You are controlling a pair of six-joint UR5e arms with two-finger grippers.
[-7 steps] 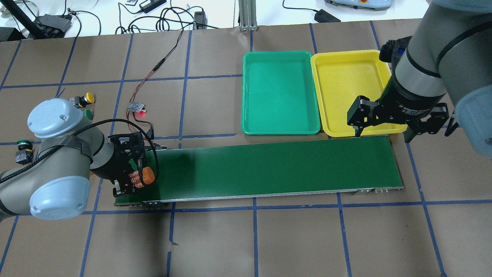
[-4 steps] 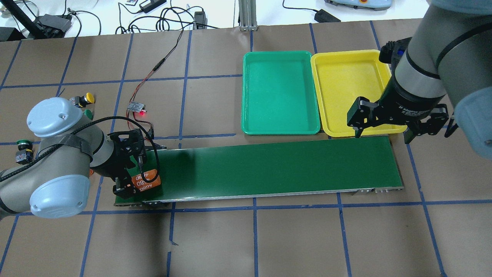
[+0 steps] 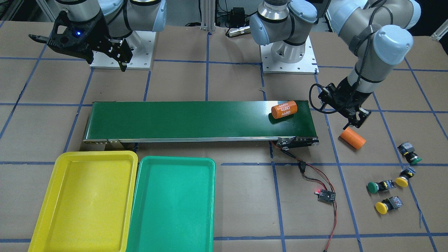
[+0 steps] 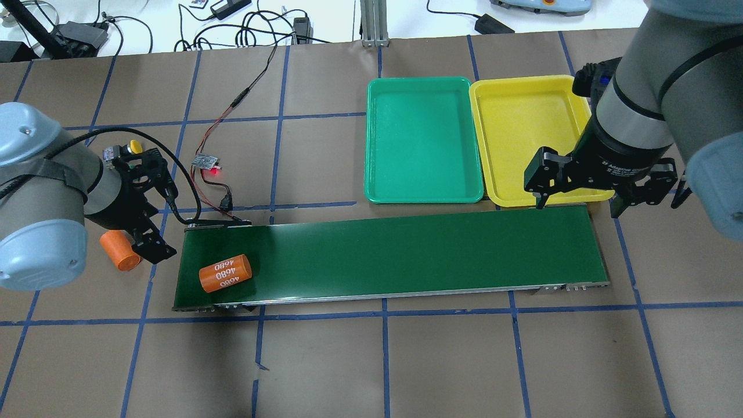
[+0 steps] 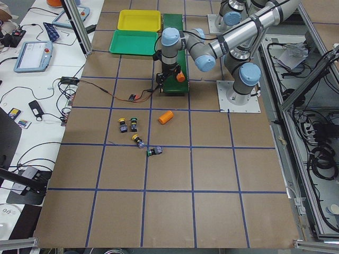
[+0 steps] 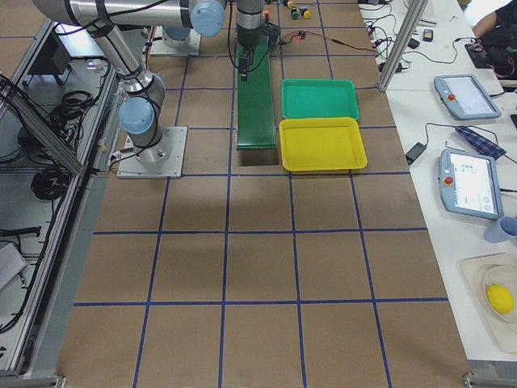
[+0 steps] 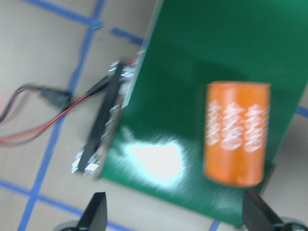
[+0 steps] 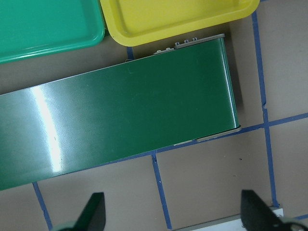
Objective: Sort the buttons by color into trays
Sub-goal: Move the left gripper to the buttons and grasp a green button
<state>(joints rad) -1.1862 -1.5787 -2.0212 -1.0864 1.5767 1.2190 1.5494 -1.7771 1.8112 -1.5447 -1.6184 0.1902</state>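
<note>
Two yellow and two green-capped buttons [image 3: 386, 204] lie loose on the table by the belt's left end; in the overhead view only a yellow button [image 4: 134, 146] shows past my left arm. The green tray [image 4: 424, 139] and yellow tray [image 4: 531, 133] sit side by side beyond the belt, both empty. My left gripper [image 4: 152, 208] hovers open over the table just off the belt end, holding nothing. My right gripper [image 4: 580, 196] hangs open over the yellow tray's near edge and the belt's right end.
An orange cylinder marked 4680 [image 4: 225, 273] lies on the dark-green conveyor belt [image 4: 406, 249] at its left end. A plain orange cylinder [image 4: 119, 249] lies on the table beside my left gripper. A small circuit board [image 4: 207, 162] with red and black wires sits behind the belt.
My left gripper let go of the 4680 cylinder, which now lies on the belt, and moved left and back off the belt. The right arm stayed still.
</note>
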